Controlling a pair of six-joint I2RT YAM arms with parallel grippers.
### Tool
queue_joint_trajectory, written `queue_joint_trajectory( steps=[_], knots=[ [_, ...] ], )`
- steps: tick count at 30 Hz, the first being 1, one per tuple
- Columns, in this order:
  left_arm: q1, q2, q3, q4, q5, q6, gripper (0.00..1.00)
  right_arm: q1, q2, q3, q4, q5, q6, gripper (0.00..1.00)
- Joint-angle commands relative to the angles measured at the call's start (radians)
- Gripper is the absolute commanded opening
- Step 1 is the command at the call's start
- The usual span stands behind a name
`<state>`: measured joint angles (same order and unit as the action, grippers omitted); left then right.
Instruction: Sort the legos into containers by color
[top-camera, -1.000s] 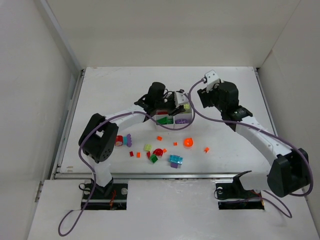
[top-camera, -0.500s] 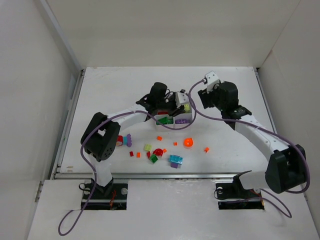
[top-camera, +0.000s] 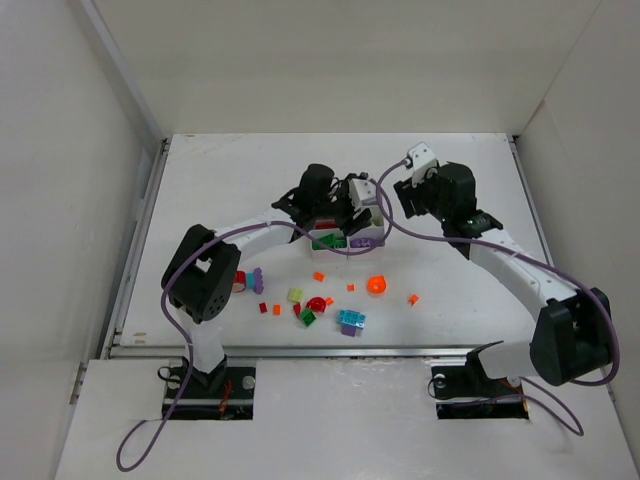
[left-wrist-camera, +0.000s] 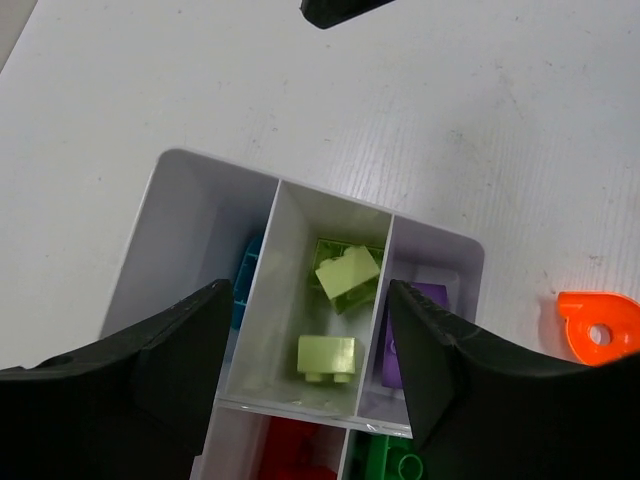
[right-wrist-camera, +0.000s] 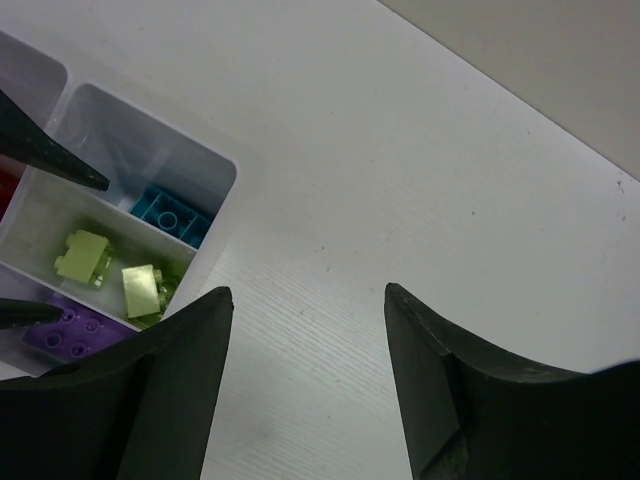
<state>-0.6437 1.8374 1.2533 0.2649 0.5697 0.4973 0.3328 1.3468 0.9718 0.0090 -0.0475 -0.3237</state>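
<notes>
Hovering over tray (left-wrist-camera: 190, 230): left gripper (left-wrist-camera: 305, 345), fingers spread, empty. Right gripper (right-wrist-camera: 308, 340) spread, empty, over table (right-wrist-camera: 400, 150) beside tray. Tray holds two yellow-green bricks (left-wrist-camera: 347, 276) in middle compartment, cyan brick (left-wrist-camera: 246, 280) and purple brick (left-wrist-camera: 425, 300) in flanking ones. Loose legos (top-camera: 350, 319) on table between tray and arm bases.

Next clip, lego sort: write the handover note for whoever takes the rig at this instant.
Left gripper: open, empty, above the tray.
Right gripper: open, empty, over the table beside the tray.
Done: the tray holds two yellow-green bricks in one compartment, and a cyan brick, purple brick, red piece and green piece in separate ones.
Left: about a dozen loose legos between tray and arm bases, including an orange round piece. No orange visible in the tray.
</notes>
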Motion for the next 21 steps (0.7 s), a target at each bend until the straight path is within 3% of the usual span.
queue_joint_trajectory(
  steps=[1, 9, 13, 16, 21],
  knots=[
    [0.003, -0.006, 0.014, 0.033, -0.007, -0.017, 0.61, -0.005, -0.026, 0.038, 0.051, -0.023, -0.009, 0.68],
    [0.045, -0.062, 0.084, -0.082, 0.044, -0.088, 0.54, -0.005, -0.063, 0.028, 0.042, -0.055, -0.070, 0.69],
    [0.100, -0.130, 0.107, -0.235, 0.035, -0.059, 0.47, -0.005, -0.100, 0.028, -0.039, -0.177, -0.126, 0.70],
    [0.185, -0.217, 0.061, -0.312, 0.010, -0.037, 0.45, 0.060, -0.100, 0.050, -0.177, -0.221, -0.208, 0.71],
    [0.358, -0.369, -0.136, -0.270, -0.062, -0.170, 0.43, 0.319, -0.025, 0.114, -0.449, -0.206, -0.267, 0.71]
  ],
)
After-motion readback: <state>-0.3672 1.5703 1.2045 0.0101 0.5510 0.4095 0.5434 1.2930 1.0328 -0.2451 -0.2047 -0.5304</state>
